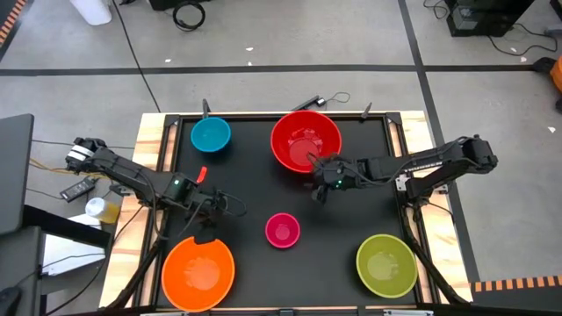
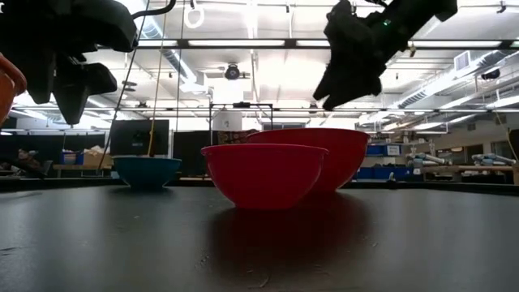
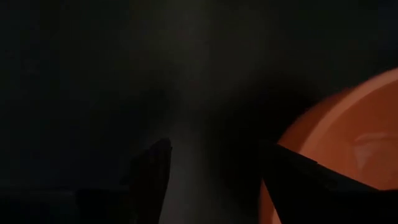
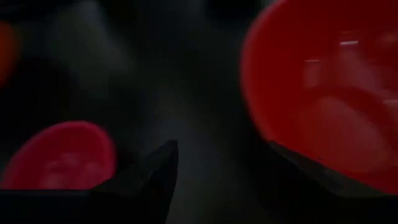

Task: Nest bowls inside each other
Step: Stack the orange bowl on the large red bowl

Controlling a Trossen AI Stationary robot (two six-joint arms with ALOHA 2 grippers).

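Five bowls stand apart, upright on their bases on the black table top: blue (image 1: 211, 134) at the far left, red (image 1: 305, 140) at the far middle, pink (image 1: 282, 230) in the middle, orange (image 1: 198, 272) at the near left, and yellow-green (image 1: 386, 264) at the near right. My left gripper (image 1: 209, 230) hangs open above the table just beyond the orange bowl's far rim (image 3: 348, 137), with nothing between its fingers (image 3: 217, 180). My right gripper (image 1: 318, 189) is open in the air between the red bowl (image 4: 323, 93) and the pink bowl (image 4: 59, 155), slanting down (image 4: 224, 174).
The black mat (image 1: 263, 197) sits in a wooden frame (image 1: 149, 140). Cables lie at the table's far edge (image 1: 316, 103). In the low view both grippers (image 2: 69, 89) (image 2: 349, 81) hang above the mat. Bare mat lies between the pink and yellow-green bowls.
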